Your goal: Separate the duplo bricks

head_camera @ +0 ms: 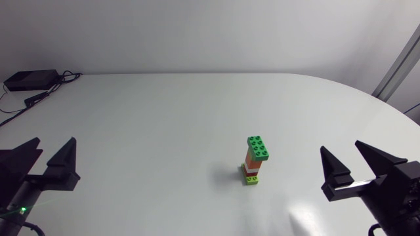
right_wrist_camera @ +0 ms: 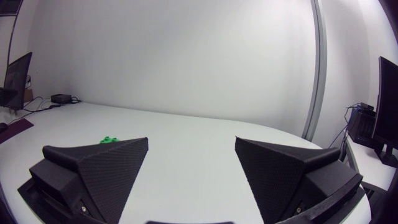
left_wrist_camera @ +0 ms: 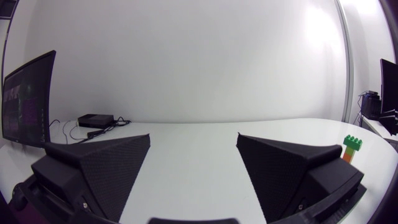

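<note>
A small upright stack of duplo bricks [head_camera: 256,159] stands on the white table, right of centre: a green brick on top, an orange and white one under it, a lime one at the base. My left gripper [head_camera: 49,155] moves open high above the table's near left, far from the stack. My right gripper [head_camera: 351,161] moves open high above the near right, a short way from the stack. From the left wrist, the stack [left_wrist_camera: 352,148] shows beyond the gripper's [left_wrist_camera: 193,149] right finger. In the right wrist view only the stack's green top [right_wrist_camera: 111,140] peeks over the left finger of that gripper [right_wrist_camera: 191,152].
A black box [head_camera: 30,80] with cables lies at the table's far left corner, also seen from the left wrist as the black box [left_wrist_camera: 96,120]. The white table [head_camera: 170,124] stretches wide between the arms and the stack.
</note>
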`<state>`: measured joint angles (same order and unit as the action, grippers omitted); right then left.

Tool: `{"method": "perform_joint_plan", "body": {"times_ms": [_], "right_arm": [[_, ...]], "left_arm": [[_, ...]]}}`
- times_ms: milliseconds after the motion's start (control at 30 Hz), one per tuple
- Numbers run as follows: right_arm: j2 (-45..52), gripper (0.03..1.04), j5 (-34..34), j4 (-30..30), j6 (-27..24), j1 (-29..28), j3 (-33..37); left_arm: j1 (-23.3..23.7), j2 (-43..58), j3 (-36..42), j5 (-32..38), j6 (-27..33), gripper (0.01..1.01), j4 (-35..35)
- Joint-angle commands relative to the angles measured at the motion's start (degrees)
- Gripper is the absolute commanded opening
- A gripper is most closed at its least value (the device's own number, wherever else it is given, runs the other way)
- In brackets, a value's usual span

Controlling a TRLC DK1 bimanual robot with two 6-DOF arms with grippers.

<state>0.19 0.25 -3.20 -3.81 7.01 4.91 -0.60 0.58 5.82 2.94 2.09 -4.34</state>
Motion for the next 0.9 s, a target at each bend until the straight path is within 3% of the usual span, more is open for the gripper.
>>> {"method": "perform_joint_plan", "body": {"times_ms": [0,300,500,700,867], "right_arm": [[0.69,1.00,0.45,-1.28,1.18,1.17,4.50],[12.73,1.00,0.89,-4.53,4.25,2.57,15.57],[25.65,1.00,2.39,-5.94,8.56,4.33,23.75],[36.03,1.00,7.48,-9.81,12.52,11.63,30.78],[42.62,1.00,8.19,-13.59,16.65,14.35,36.75]], "left_arm": [[0.25,1.97,4.37,-0.30,0.64,0.956,-0.32],[-0.89,13.04,14.04,-0.30,-1.30,0.956,-3.31],[-5.20,24.03,23.27,-0.30,-4.02,0.959,-11.75],[-5.90,37.92,31.70,-1.27,-7.27,0.957,-18.95],[-5.29,45.56,37.68,-7.69,-6.92,0.956,-23.35]]}}
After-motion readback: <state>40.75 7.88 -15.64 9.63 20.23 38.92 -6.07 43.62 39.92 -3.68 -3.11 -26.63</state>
